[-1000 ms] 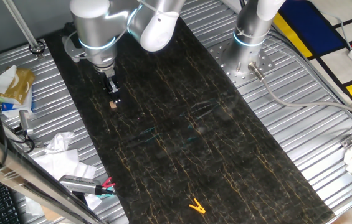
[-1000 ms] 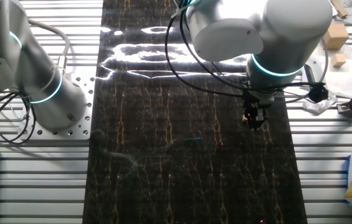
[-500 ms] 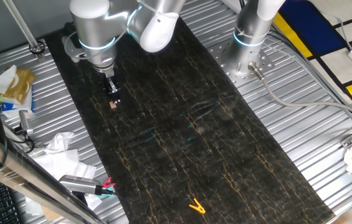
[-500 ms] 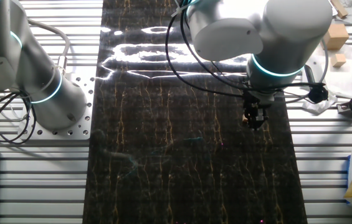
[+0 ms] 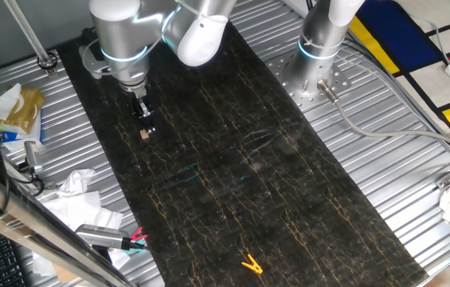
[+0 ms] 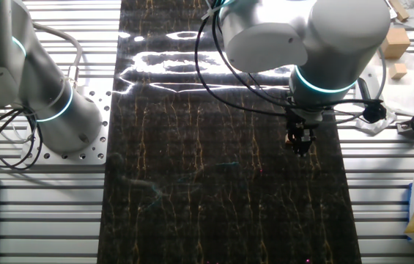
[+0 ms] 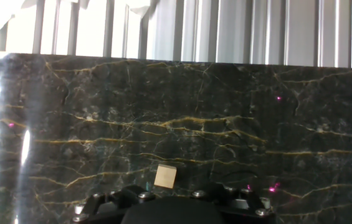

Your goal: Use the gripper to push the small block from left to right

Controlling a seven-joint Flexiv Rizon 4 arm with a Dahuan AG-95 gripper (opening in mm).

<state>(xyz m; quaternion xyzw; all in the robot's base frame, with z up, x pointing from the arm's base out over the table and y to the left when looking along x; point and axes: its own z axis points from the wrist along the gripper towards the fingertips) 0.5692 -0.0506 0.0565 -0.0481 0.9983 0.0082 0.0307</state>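
Small block (image 5: 143, 135) near mat's (image 5: 232, 159) left edge, just beside gripper (image 5: 146, 128), jaws closed.

Robotics lab: ribbed aluminium table (image 5: 384, 159), second arm (image 5: 324, 32).

— What's underneath it all?
— A ribbed metal table (image 5: 416, 151) with a dark marbled mat (image 5: 232, 167) (gold veins).
— Light?
— Glare (image 6: 170, 62) at the mat's far end

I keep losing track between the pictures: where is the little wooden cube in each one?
One fixed view: small block, upper left, just below the gripper.
Other fixed view: barely visible beside the gripper, right of centre.
Hand view: small block, bottom centre.
Shared landmark: dark marble mat.
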